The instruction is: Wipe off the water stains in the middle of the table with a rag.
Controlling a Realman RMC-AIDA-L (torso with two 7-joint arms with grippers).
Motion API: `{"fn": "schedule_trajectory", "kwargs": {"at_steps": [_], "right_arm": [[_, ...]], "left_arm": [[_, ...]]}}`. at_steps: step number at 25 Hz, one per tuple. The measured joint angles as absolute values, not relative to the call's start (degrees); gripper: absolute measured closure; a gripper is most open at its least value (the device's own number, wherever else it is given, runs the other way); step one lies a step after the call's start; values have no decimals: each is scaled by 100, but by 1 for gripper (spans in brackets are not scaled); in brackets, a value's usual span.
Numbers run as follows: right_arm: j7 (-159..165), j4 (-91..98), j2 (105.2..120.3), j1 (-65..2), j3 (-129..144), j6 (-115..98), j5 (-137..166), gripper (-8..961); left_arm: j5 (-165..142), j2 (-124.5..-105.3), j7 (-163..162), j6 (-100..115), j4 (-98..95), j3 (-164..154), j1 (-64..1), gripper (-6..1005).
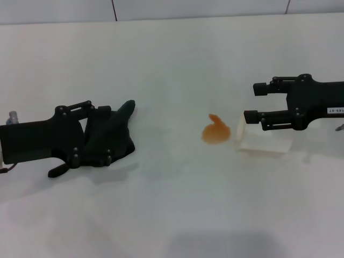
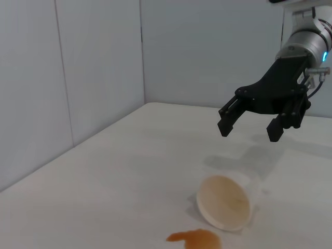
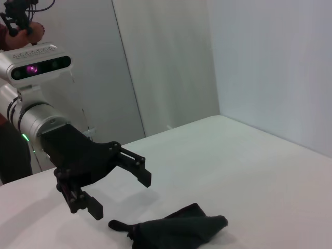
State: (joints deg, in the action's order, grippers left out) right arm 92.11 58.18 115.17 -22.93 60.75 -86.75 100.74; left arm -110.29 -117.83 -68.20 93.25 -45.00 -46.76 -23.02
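The water stains (image 1: 216,131) form a small orange blot in the middle of the white table (image 1: 172,215); the same water stains (image 2: 194,239) show in the left wrist view. The rag (image 1: 115,134) is a dark crumpled cloth lying left of the blot. My left gripper (image 1: 99,134) hovers open over the rag's near side, holding nothing. In the right wrist view the left gripper (image 3: 122,194) hangs just above the rag (image 3: 179,231). To the right of the blot my right gripper (image 1: 252,103) is open and empty, raised above the table.
A white cup (image 1: 263,138) lies on its side right beside the blot, under the right gripper (image 2: 249,127); the cup's (image 2: 225,202) mouth faces the stain. Grey wall panels (image 1: 161,8) run along the table's far edge.
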Motion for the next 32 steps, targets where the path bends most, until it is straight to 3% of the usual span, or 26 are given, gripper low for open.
{"fn": "schedule_trajectory", "kwargs": {"at_steps": [16, 32], "right_arm": [[9308, 5856, 11490, -2288, 6066, -8675, 10152, 201], [10913, 7125, 11500, -2586, 6111, -8745, 12354, 201]], "left_arm": [[-11021, -11777, -6812, 9325, -4500, -4675, -2303, 109], [-10993, -11781, -6841, 9264, -4500, -4666, -2326, 109]]}}
